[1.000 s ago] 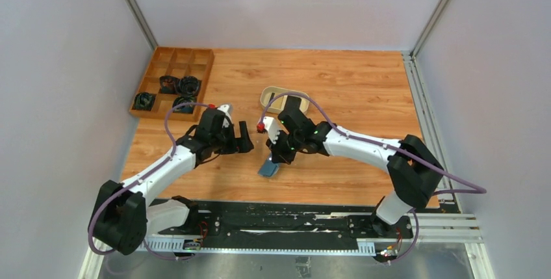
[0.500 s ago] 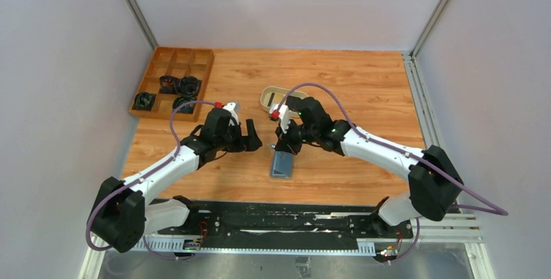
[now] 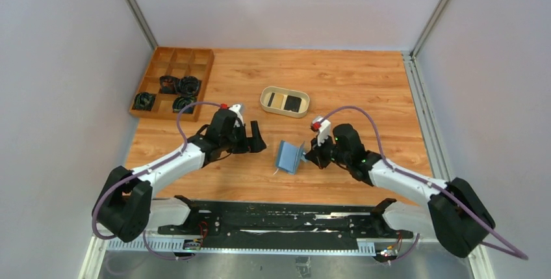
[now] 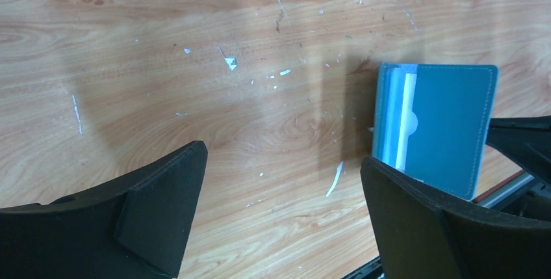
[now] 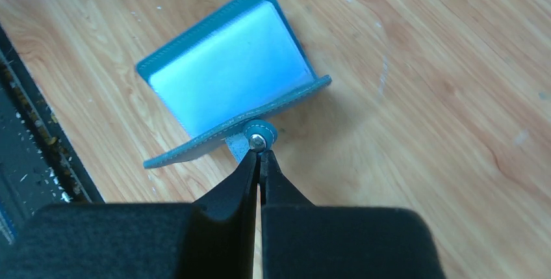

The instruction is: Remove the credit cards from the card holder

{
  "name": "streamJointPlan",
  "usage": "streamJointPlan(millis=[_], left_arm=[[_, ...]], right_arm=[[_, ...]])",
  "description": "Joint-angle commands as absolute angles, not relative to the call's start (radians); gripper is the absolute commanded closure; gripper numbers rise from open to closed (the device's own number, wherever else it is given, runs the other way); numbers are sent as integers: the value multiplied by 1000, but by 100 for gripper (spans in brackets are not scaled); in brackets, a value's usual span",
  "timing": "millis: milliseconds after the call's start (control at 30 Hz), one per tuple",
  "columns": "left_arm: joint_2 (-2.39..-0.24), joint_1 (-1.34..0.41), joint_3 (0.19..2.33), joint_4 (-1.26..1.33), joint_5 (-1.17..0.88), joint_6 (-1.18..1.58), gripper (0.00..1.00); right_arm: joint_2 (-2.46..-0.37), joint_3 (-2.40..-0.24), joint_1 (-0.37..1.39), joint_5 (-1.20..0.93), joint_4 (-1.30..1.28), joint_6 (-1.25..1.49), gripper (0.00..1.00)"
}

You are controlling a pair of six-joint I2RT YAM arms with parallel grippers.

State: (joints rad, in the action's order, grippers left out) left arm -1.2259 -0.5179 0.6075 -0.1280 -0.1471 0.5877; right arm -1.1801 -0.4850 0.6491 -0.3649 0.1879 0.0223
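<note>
Card holder [image 3: 290, 156]: open, near surface [image 3: 364, 90] front edge. Right tool [image 5: 260, 157] pinched on its snap tab [image 5: 258, 137]. Left tool [image 4: 282, 162] spread wide, just beside.

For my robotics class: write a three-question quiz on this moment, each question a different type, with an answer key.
1. Which part of the card holder is the right gripper shut on? A: the snap tab. B: the fold. C: a bottom corner.
2. True or false: the left gripper is open.
3. Fill in: the tan card and the black card lie in the beige oval ____.
Key: 1 A; 2 true; 3 dish.
</note>
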Motion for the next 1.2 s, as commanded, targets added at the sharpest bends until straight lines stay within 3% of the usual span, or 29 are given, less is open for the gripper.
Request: streamJointPlan(millis=[0,167,467,767,1000,1167], left_arm=[[-1249,-534,629,-125,-119,581,0],[-1272,-539,658,-121,-127,573,0],[-1419,-610,750,-57,-277,567,2],[-1488,-641,760,-16,-299,638,32],[-1566,-646,739,56,-379,697,50],[-1591,-647,726,56,-350,721,52]], right_arm=[[-1074,-361,605,-268,316,156,100],[-1009,-287,577,-171,286,248,100],[-1060,-281,554,-182,293,280,100],[-1093,-291,549,-220,323,264,100],[-1121,-289,546,-246,337,244,100],[-1120,-288,544,-250,336,233,100]])
